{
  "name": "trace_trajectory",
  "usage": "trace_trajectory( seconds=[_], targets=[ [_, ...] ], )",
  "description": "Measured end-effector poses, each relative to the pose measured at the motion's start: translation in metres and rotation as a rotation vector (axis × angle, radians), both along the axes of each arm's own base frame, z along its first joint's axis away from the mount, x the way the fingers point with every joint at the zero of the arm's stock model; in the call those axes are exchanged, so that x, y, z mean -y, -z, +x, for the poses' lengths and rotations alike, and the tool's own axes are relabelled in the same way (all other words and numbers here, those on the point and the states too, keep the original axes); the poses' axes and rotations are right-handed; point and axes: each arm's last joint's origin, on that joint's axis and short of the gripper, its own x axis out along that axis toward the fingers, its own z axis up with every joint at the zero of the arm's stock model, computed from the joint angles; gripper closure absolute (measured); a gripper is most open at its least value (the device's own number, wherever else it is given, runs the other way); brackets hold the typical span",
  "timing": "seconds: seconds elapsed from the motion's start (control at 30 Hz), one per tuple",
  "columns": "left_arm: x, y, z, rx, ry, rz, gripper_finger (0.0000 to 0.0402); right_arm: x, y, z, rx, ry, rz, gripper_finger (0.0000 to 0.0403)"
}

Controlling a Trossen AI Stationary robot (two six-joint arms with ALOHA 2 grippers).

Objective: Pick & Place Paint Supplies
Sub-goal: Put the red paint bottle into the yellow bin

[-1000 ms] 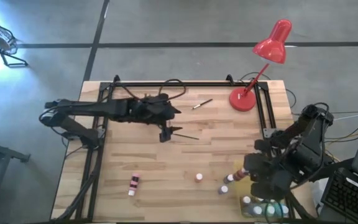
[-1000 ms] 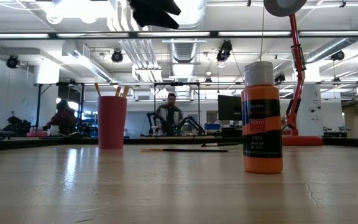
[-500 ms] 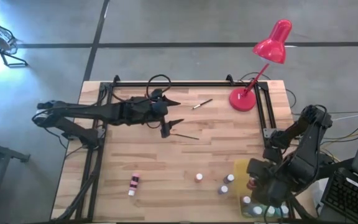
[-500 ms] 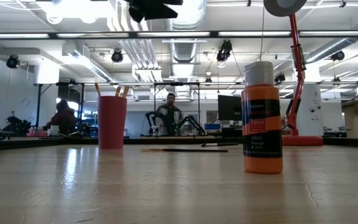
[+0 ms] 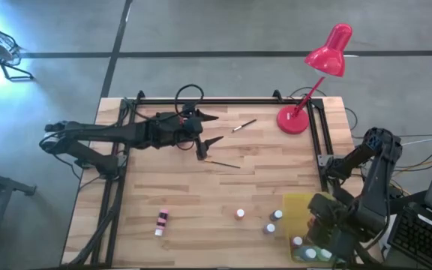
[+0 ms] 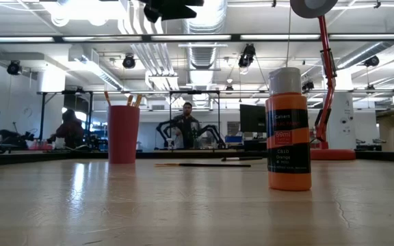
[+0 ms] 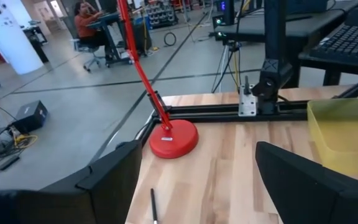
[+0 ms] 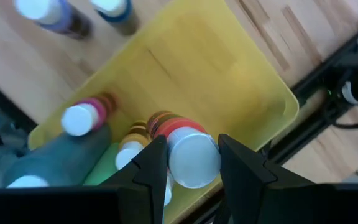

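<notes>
My right end effector (image 8: 188, 163) pinches a white-capped red paint bottle (image 8: 187, 150) above the yellow tray (image 8: 216, 68), where other bottles (image 8: 82, 117) lie. My left end effector (image 5: 210, 131), fingers spread, hovers over the surface (image 5: 201, 195) near a paintbrush (image 5: 223, 163).

Since a second ago the right end effector (image 5: 322, 225) has drawn back from the bottles on the bench toward the lower right of the high view and now sits over the yellow tray (image 5: 294, 204), carrying a white-capped red paint bottle (image 8: 189, 152) clamped between its fingers. The left end effector (image 5: 210, 145), fingers spread wide, has swung a little toward the upper centre of the frame, closer to the thin paintbrush (image 5: 223, 163). In the low view, the dark shape at the top edge has shifted slightly.
</notes>
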Motion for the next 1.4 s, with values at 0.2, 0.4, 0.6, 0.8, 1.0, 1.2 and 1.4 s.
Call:
trace_trajectory(
  seconds=[0.2, 0.4, 0.6, 0.8, 1.0, 1.2, 1.4],
  targets=[
    [-0.006, 0.000, -0.001, 0.006, -0.023, -0.004, 0.0083, -0.003, 0.013, -0.013, -0.013, 0.036, -0.040, 0.0290],
    [-0.010, -0.001, -0.001, 0.022, -0.041, -0.038, 0.0083, -0.001, 0.020, -0.022, -0.024, 0.008, -0.067, 0.0290],
    [-0.010, -0.001, -0.001, 0.030, -0.044, -0.064, 0.0083, 0.006, 0.022, -0.030, -0.029, -0.041, -0.073, 0.0290],
    [-0.010, -0.001, -0.001, 0.039, -0.047, -0.089, 0.0083, 0.015, 0.025, -0.034, -0.043, -0.128, -0.086, 0.0290],
    [-0.010, -0.001, -0.001, 0.048, -0.051, -0.116, 0.0083, 0.020, 0.032, -0.036, -0.052, -0.231, -0.087, 0.0290],
    [-0.010, -0.001, -0.001, 0.063, -0.057, -0.158, 0.0083, 0.018, 0.042, -0.035, -0.041, -0.287, -0.068, 0.0290],
    [-0.010, -0.001, -0.001, 0.066, -0.061, -0.165, 0.0083, 0.016, 0.061, -0.039, -0.041, -0.317, -0.062, 0.0290]
  ],
)
